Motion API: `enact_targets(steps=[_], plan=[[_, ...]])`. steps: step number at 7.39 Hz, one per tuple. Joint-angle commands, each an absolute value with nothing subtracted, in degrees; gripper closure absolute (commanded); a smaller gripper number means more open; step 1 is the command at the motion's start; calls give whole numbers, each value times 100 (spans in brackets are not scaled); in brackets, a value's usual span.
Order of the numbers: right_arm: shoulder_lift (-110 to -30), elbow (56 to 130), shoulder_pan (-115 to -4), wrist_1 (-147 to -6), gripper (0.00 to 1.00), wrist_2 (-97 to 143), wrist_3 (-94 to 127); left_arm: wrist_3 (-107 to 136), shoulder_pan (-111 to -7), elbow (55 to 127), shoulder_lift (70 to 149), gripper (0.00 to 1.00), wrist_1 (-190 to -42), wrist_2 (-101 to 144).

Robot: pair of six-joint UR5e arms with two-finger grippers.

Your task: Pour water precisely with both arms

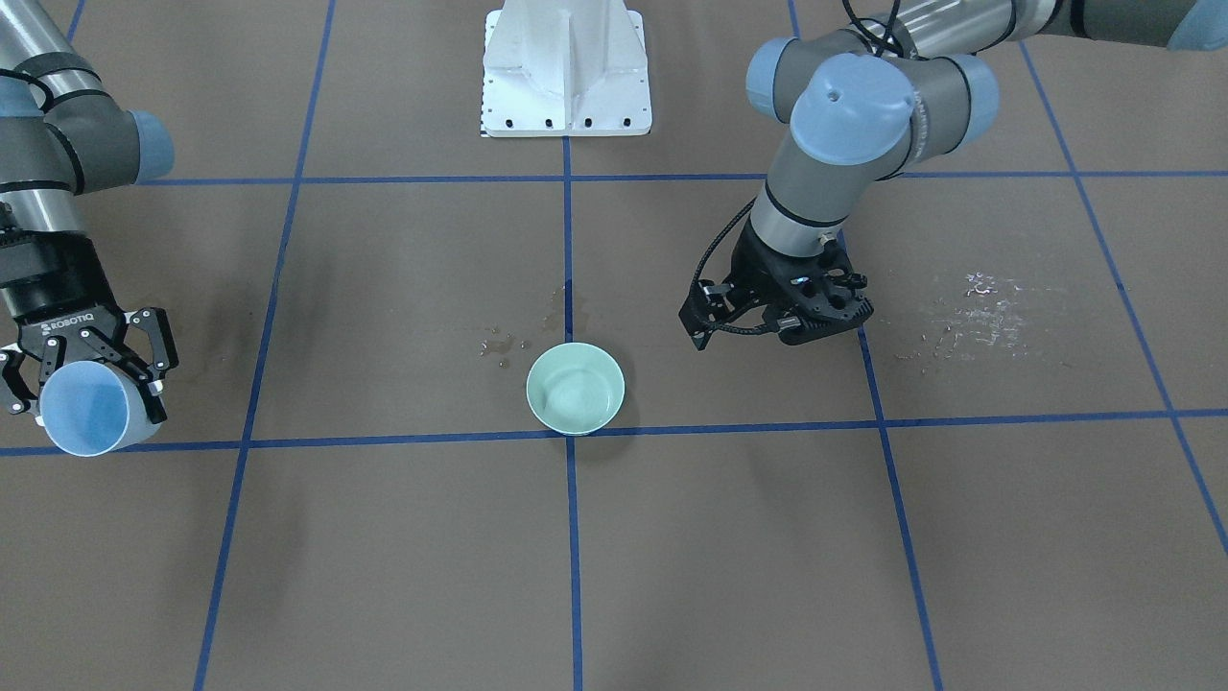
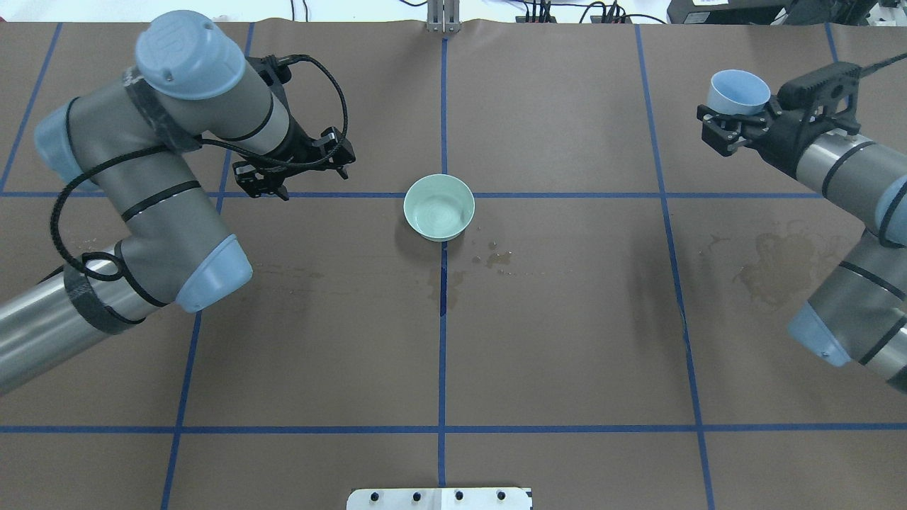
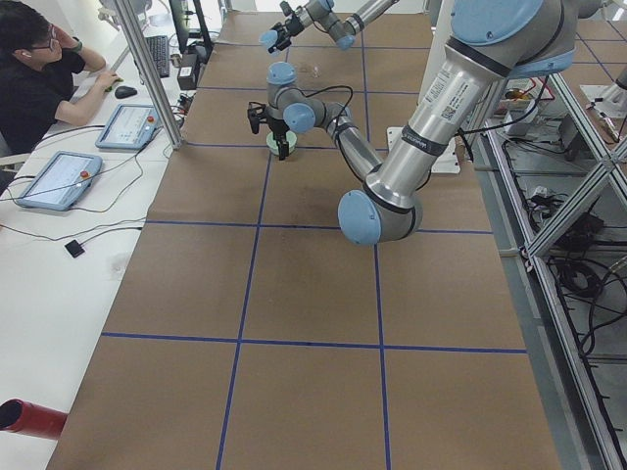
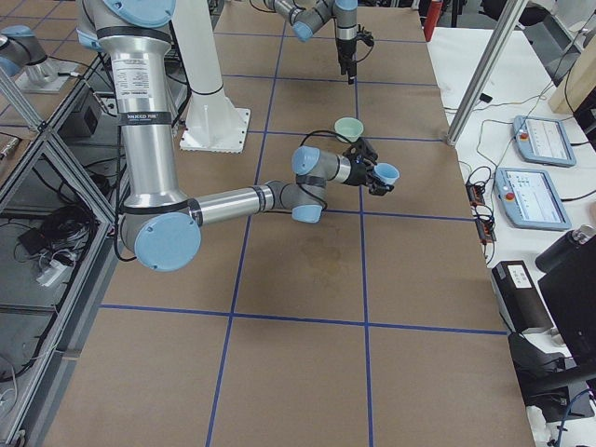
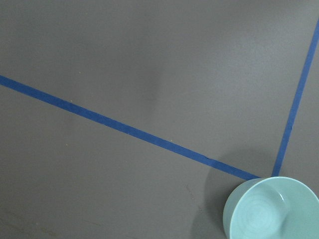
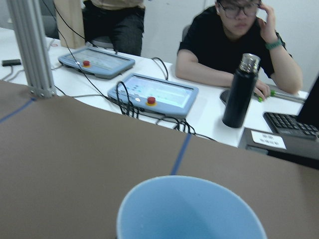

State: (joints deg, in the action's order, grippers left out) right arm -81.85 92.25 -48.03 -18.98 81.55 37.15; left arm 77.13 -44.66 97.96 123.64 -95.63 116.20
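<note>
While the left gripper (image 2: 290, 170) hung over the table (image 2: 567, 354) left of the bowl (image 2: 439, 236) and apart from it, its fingers were in sight, and I could tell that it was wide open. At mid-table the bowl sat by the tape crossing (image 2: 443, 195), water (image 1: 576, 392) a faint sheen inside, damp stains (image 2: 496, 258) nearer. Far right, the right gripper (image 2: 740, 117) clasped a blue cup (image 2: 739, 92) off the table.

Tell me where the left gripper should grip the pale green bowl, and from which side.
Probably the rim of the pale green bowl, from straight above, one finger inside, one outside. It stands upright and open, and its low rounded wall flares, so a sideways pinch would likely slip. The edge facing the left gripper is nearest.
</note>
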Motion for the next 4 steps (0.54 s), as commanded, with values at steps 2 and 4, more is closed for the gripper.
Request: enact_targets(steps=[2,4], plan=[[-6990,9334,-4177,-3003,100,8113,3674,6122,-4990,10265,11411,0,-9571,11628],[-6498,9457,-3720,-3705,100,8130,3656,5443,-5272,10248,11172,0,-9571,11619]])
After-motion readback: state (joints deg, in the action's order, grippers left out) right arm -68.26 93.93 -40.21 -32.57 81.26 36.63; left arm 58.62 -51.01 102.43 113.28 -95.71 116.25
